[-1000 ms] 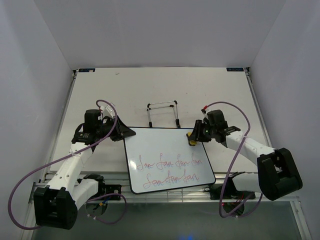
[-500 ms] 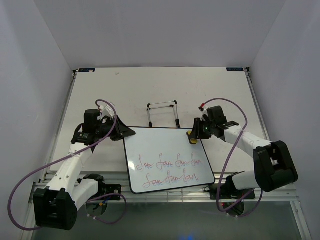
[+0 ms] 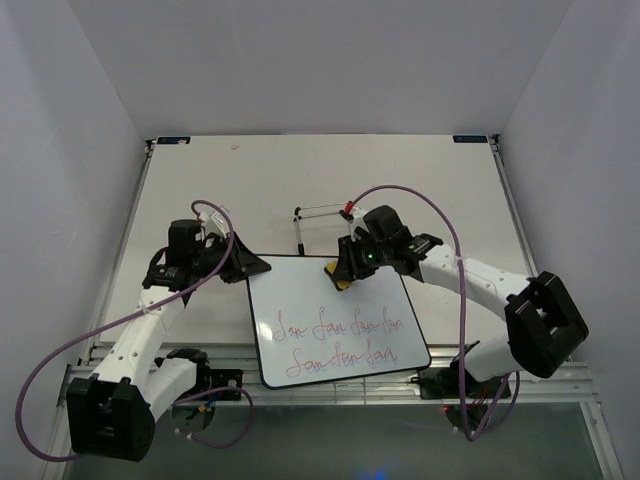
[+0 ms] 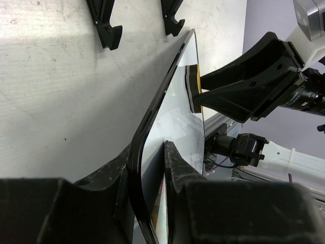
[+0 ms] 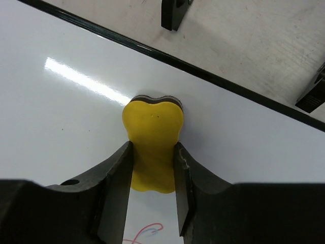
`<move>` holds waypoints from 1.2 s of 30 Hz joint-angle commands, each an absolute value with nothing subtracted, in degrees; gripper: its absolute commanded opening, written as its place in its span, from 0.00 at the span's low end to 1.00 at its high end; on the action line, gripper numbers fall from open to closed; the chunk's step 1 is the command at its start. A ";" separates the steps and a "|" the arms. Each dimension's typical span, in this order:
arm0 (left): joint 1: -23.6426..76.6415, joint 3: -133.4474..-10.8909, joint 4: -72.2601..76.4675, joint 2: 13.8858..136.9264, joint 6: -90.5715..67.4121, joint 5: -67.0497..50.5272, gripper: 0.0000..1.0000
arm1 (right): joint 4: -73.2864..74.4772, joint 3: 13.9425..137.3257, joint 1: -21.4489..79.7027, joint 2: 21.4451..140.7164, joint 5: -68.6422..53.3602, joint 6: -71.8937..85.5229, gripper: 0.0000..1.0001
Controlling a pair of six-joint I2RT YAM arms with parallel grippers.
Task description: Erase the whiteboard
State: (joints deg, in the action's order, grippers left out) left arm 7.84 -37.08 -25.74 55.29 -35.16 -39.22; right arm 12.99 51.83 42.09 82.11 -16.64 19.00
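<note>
**Whiteboard** (image 3: 335, 300): white, thin black rim, rounded corners. Held tilted over the bench (image 3: 200, 180) between the two arms, turned slightly out of square.

**Red scribble** (image 3: 340, 338): two lines of cursive across the near half of the whiteboard. The far half is plain white.

**Eraser** (image 5: 152, 147): small yellow block with a dark underside. It sits on the whiteboard's face close to the far edge, a little right of that edge's middle. Its dark side is against the white surface, well apart from the scribble.

**Right end effector** (image 5: 152, 152): fingers pinch the eraser by its two sides, over the far part of the whiteboard. The arm reaches in from the whiteboard's right.

**Left end effector** (image 4: 148, 152): clamped on the whiteboard's far left corner, with one finger on each face of the rim. The arm comes in from the whiteboard's left.

**Wire stand** (image 3: 325, 225): thin pale frame with black feet. Stands on the bench just beyond the whiteboard's far edge, behind the eraser. Its feet do not touch the rim.

**Purple cables** (image 3: 410, 195): one loops above each arm, on either side of the whiteboard.
</note>
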 commanded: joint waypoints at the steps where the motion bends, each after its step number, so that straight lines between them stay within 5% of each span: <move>1: 10.37 -37.27 -24.61 54.05 -24.08 -37.54 0.00 | 22.06 44.75 41.06 82.62 -18.89 20.13 0.23; 5: 10.37 -37.62 -25.58 53.61 -24.78 -34.63 0.00 | 23.99 38.07 30.69 79.89 -14.86 19.25 0.23; 11: 10.37 -37.79 -26.19 53.17 -25.40 -32.00 0.00 | 27.51 36.74 30.93 75.07 -12.21 18.80 0.21; 17: 10.37 -37.71 -25.93 54.23 -25.31 -32.25 0.00 | 21.54 42.34 46.73 70.40 -14.51 27.41 0.19; 25: 10.37 -37.09 -25.40 54.75 -25.22 -33.31 0.00 | 25.40 62.47 69.05 82.43 -5.19 32.96 0.18; 36: 10.37 -37.09 -25.14 54.93 -25.05 -33.75 0.00 | 32.78 79.45 76.90 94.75 -2.38 31.55 0.19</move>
State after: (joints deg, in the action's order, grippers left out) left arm 8.56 -36.99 -24.86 55.55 -35.48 -37.63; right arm 28.25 78.00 75.81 92.86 -2.85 31.14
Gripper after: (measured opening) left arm 0.328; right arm 0.396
